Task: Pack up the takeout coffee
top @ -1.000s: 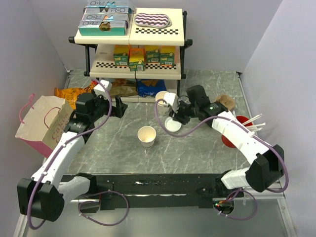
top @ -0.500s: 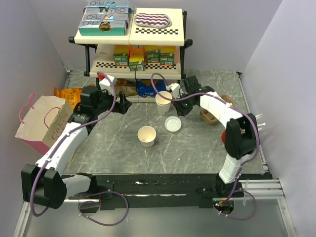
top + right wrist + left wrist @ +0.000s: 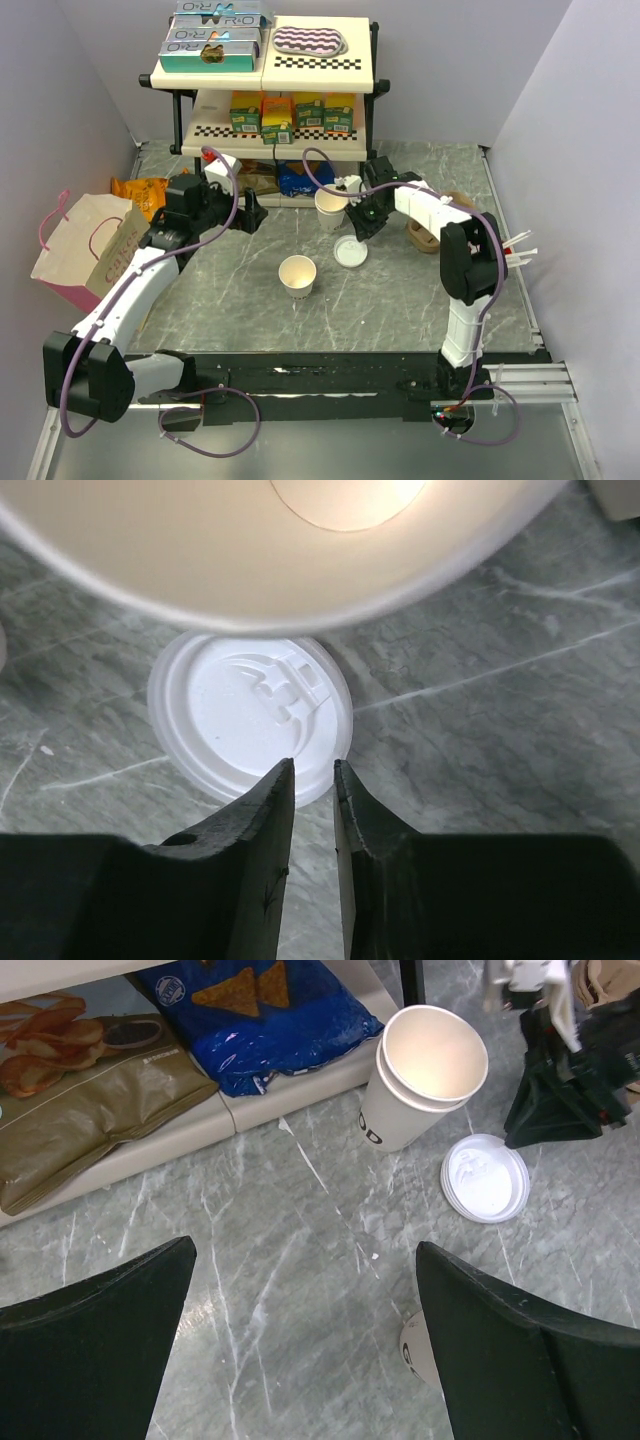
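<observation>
Right end effector [image 3: 313,765] | jaws narrowly apart | at edge of white lid [image 3: 250,715]

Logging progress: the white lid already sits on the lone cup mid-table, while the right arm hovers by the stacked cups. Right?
No. The top view shows the white lid lying flat on the table, apart from the open lone cup; the rest holds.

We see the right gripper [image 3: 312,768] w/ jaws nearly together, just a slim gap, tips over the near rim of the white lid [image 3: 235,720]. The lid lies flat on the grey marble table [image 3: 490,730]. A blurred cream cup [image 3: 300,575], mouth toward us, fills the top of the view.
</observation>
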Available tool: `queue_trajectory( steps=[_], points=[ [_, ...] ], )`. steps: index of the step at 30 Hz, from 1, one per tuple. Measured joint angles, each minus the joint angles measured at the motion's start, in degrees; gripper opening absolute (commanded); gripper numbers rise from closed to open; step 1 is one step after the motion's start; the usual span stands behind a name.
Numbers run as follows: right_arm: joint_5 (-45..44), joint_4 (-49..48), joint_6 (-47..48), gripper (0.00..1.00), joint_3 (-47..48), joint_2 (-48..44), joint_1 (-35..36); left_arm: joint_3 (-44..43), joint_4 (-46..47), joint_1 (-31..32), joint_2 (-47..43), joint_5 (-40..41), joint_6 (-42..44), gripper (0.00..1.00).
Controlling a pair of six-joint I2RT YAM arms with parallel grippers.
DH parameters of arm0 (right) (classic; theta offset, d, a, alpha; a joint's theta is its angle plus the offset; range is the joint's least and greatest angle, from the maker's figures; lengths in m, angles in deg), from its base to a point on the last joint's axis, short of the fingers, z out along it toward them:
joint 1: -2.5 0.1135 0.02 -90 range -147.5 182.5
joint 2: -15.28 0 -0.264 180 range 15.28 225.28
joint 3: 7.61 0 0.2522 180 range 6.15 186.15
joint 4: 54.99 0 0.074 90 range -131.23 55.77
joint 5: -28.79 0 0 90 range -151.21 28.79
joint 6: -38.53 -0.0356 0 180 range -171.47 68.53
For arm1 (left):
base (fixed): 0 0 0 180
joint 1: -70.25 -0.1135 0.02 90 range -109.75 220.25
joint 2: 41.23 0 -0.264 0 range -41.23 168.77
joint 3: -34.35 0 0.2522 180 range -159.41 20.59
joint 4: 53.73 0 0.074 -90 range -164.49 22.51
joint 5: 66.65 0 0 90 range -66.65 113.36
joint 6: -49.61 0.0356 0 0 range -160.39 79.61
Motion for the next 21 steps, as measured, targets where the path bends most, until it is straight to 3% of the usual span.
queue_trajectory(
  steps=[21],
  points=[
    [-3.3, -0.3, -1.5, 0.26, 0.0, 2.1, 0.0, -1.0, 0.1, 0.0, 0.4, 0.0, 0.3, 0.99]
  ],
)
